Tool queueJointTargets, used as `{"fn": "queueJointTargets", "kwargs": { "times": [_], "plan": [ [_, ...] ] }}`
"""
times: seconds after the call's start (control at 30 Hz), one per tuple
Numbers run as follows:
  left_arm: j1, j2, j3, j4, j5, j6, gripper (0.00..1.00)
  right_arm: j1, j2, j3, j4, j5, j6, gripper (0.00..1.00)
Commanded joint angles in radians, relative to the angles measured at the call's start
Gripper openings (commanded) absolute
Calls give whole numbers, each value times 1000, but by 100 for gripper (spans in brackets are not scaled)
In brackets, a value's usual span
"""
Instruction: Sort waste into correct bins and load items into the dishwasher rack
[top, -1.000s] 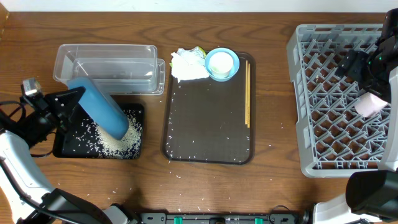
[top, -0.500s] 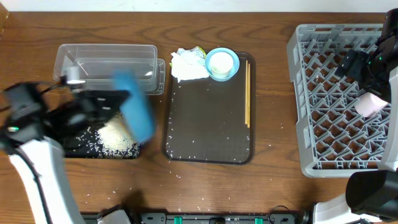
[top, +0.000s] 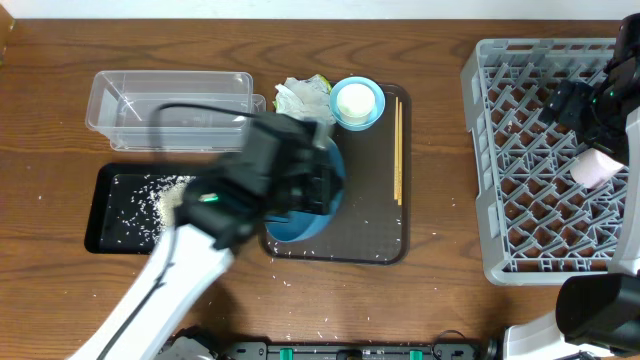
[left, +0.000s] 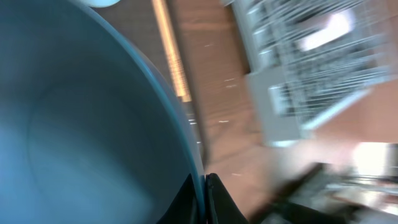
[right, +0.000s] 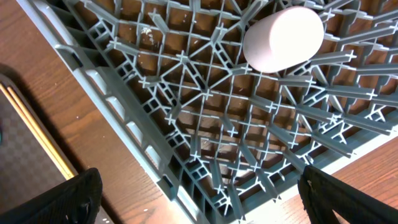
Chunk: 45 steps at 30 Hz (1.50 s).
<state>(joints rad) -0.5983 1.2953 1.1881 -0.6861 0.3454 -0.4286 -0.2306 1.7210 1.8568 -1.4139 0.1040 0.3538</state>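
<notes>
Risk first: the left gripper (left: 203, 196) is pinching only the thin rim of the large dark-blue bowl (top: 318, 205), with one finger inside the wall and one outside. A wide bowl held this way is likely to pivot or slip in the grip. The bowl is sitting over the left part of the dark brown serving tray (top: 370, 235), and whether it is touching the tray cannot be told. The paper wad (top: 298, 100), small light-blue bowl (top: 357, 102) and chopsticks (top: 398, 150) are lying near it, so a low path toward the dishwasher rack (top: 520, 150) on the right could knock them. The left arm is reaching diagonally from the near left and showing motion blur. The rice grains (top: 160, 195) are lying in the black tray (top: 105, 225). The right gripper (right: 211, 202) is hovering wide open and empty over the rack beside the pink cup (right: 283, 38), where the two arms could collide.
</notes>
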Motion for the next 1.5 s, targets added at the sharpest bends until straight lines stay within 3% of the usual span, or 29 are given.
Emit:
{"fn": "queueJointTargets", "kwargs": {
  "times": [0.0, 0.17, 0.43, 0.63, 0.83, 0.93, 1.0, 1.03, 1.33, 1.47],
  "plan": [
    [-99, 92, 7, 38, -298, -22, 6, 3, 0, 13, 0, 4, 5, 99],
    [-161, 226, 7, 93, -366, -22, 6, 3, 0, 13, 0, 4, 5, 99],
    [-161, 354, 7, 89, -333, -30, 8, 3, -1, 13, 0, 4, 5, 99],
    [-161, 360, 7, 86, -319, -38, 32, 3, -1, 13, 0, 4, 5, 99],
    [-150, 291, 39, 24, -327, -37, 40, 2, -1, 13, 0, 4, 5, 99],
    [-108, 210, 65, -40, -388, -38, 55, 2, -1, 13, 0, 4, 5, 99],
    [-49, 134, 68, -80, -430, -38, 77, 3, -1, 13, 0, 4, 5, 99],
    [-14, 99, 68, -98, -443, -42, 79, 3, -1, 13, 0, 4, 5, 99],
    [573, -164, 67, -267, -447, -64, 86, 2, -1, 13, 8, -1, 12, 99],
    [794, -199, 67, -353, -447, -64, 87, 4, -1, 13, 23, -120, 72, 99]
  ]
}}
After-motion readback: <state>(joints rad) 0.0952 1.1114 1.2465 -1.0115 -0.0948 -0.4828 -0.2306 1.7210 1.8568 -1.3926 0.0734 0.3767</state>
